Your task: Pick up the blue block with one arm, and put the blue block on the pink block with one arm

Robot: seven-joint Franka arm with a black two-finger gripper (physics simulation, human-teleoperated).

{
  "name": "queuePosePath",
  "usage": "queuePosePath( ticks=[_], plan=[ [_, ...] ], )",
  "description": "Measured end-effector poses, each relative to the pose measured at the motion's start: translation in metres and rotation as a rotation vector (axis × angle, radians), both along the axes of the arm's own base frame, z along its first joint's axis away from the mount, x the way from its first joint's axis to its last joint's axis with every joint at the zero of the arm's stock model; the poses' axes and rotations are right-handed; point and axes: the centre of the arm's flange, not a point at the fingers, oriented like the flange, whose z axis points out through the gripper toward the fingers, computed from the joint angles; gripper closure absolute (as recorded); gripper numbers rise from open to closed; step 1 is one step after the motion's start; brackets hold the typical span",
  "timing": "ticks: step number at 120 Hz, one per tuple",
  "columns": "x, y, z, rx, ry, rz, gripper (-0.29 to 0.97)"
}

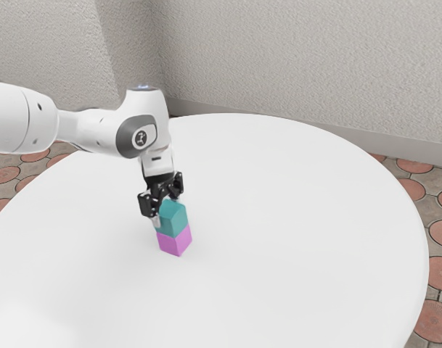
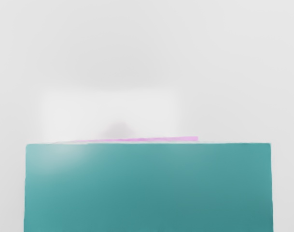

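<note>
White round counter (image 1: pixel 315 217), blue block (image 1: pixel 176 220) atop pink block (image 1: pixel 173 243), claw (image 1: pixel 161 206) at its top, grip impossible to tell.

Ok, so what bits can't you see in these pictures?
- Wrist view: the blue block hides nearly all of the pink block; a thin sliver peeks past it.
- Wrist view: the blue block runs off the picture's edge.
- Exterior view: the hand covers part of the blue block's top.
- Exterior view: the arm runs off the left edge, so its base is unseen.
</note>
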Motion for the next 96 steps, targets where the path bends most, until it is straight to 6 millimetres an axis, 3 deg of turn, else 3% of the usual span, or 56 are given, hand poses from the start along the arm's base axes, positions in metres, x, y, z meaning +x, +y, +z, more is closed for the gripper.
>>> queuePosePath(
  ticks=[18, 28, 44, 56, 65, 70, 85, 96],
  plan=[
    [-0.002, -0.001, 0.009, 0.002, -0.009, -0.007, 0.08],
    [-0.006, -0.003, 0.037, 0.006, -0.045, -0.008, 0.05],
    [-0.021, -0.018, 0.109, 0.006, -0.125, -0.015, 0.03],
    [-0.043, -0.028, 0.195, 0.023, -0.209, -0.002, 0.02],
    [-0.046, -0.034, 0.267, 0.058, -0.257, 0.023, 0.01],
    [-0.051, -0.037, 0.297, 0.079, -0.261, 0.047, 0.01],
    [-0.070, -0.043, 0.346, 0.110, -0.245, 0.150, 0.01],
    [-0.078, -0.047, 0.355, 0.107, -0.211, 0.223, 0.00]
  ],
)
